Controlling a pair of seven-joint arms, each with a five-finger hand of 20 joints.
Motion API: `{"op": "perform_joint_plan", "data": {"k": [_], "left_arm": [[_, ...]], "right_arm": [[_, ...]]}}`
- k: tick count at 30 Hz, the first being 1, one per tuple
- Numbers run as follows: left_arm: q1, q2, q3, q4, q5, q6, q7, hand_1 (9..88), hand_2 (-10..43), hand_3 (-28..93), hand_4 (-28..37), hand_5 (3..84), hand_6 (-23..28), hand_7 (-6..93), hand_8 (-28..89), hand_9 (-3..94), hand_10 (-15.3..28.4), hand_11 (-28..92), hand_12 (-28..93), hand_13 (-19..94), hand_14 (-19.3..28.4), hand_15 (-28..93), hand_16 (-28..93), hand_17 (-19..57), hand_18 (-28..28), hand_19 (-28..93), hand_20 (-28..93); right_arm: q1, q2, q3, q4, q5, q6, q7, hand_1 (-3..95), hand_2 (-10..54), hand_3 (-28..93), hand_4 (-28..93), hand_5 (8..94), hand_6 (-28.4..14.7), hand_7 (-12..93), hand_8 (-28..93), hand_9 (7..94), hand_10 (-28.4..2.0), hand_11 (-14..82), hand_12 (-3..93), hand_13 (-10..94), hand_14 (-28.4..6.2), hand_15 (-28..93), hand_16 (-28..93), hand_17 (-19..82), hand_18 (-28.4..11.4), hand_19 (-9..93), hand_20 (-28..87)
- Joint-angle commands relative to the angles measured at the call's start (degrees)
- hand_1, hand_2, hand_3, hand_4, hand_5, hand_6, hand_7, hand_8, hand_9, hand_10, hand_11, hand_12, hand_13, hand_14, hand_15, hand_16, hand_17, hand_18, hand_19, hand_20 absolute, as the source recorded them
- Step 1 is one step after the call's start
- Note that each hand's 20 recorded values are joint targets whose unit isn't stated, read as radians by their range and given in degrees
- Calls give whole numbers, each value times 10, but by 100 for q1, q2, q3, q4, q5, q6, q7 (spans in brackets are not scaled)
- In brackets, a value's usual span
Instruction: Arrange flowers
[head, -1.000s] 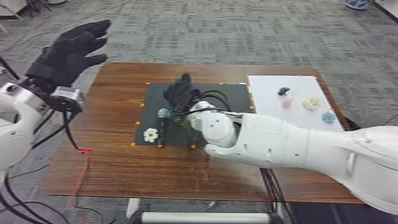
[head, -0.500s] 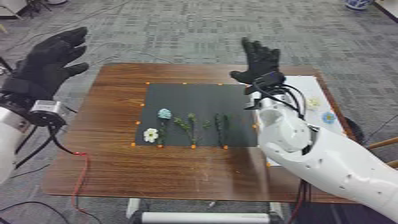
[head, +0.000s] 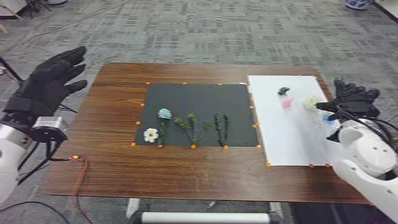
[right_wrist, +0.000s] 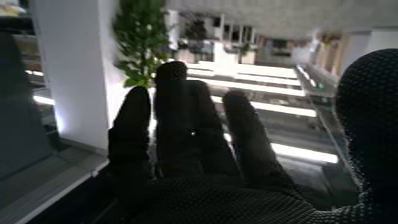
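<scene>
Now that the right hand (head: 352, 103) has swung rightward to the edge of the white sheet (head: 289, 135), its straight fingers stand apart. The light-blue flower (head: 164, 113) and white flower (head: 151, 134) lie on the black mat (head: 195, 100).

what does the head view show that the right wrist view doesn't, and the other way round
Head view: the wooden table, the black mat with green stems, blue flower and white flower, the white board with a pink flower, and the left robot hand. Right wrist view: a leafy plant and bright strips. Both: the right robot hand, open.
</scene>
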Motion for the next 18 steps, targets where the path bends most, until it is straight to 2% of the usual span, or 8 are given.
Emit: {"op": "perform_joint_plan", "data": {"k": [1, 5, 8, 12, 15, 18], "left_arm": [[63, -85, -67, -13, 36, 2, -59, 229, -44, 682, -283, 189, 16, 171, -91, 103, 71, 88, 187, 4, 90, 243, -7, -184, 179, 337, 85], [66, -89, -82, -13, 38, 7, -103, 230, -43, 682, -283, 188, 16, 172, -91, 103, 71, 87, 187, 4, 90, 243, -8, -184, 180, 338, 86], [58, -87, -76, -17, 49, 14, -96, 230, -43, 683, -283, 189, 16, 173, -91, 103, 71, 87, 187, 4, 91, 243, -8, -184, 179, 336, 85], [20, -65, -53, -3, 48, 16, -102, 231, -42, 681, -283, 189, 16, 173, -92, 103, 71, 87, 187, 4, 90, 243, -8, -184, 179, 336, 85], [42, -72, -78, -17, 47, 21, -97, 231, -42, 681, -283, 189, 17, 173, -92, 103, 71, 87, 187, 4, 90, 242, -8, -184, 179, 336, 85], [74, -73, -105, -28, 47, 30, -87, 231, -42, 682, -283, 189, 17, 173, -92, 103, 72, 87, 187, 4, 90, 241, -8, -184, 179, 337, 86]], "right_arm": [[-331, -54, -55, 220, 169, 52, -139, 221, -95, 808, -283, 374, -26, 251, -139, 440, -83, 203, 193, 356, -122, 684, 211, 93, -211, 697, 535], [18, -138, -431, 495, -10, -89, -67, 251, -95, 817, -283, 419, -1, 283, -165, 497, -69, 207, 177, 418, -103, 690, 221, 109, -207, 703, 535], [309, -162, -740, 701, -57, -179, 34, 260, -95, 819, -283, 421, 2, 283, -172, 497, -64, 191, 161, 427, -100, 692, 224, 116, -202, 707, 532], [547, -166, -1031, 899, -79, 32, 65, 248, -95, 848, -283, 414, -1, 283, -170, 490, -68, 193, 159, 433, -98, 694, 222, 121, -201, 713, 530], [583, -139, -1089, 932, -145, 297, 101, 249, -95, 863, -283, 435, 8, 305, -174, 516, -72, 236, 180, 446, -99, 701, 225, 128, -199, 719, 529], [663, -92, -1170, 926, -300, 463, 207, 244, -95, 873, -283, 448, 8, 332, -180, 504, -88, 306, 224, 444, -104, 713, 236, 130, -199, 724, 532]]}}
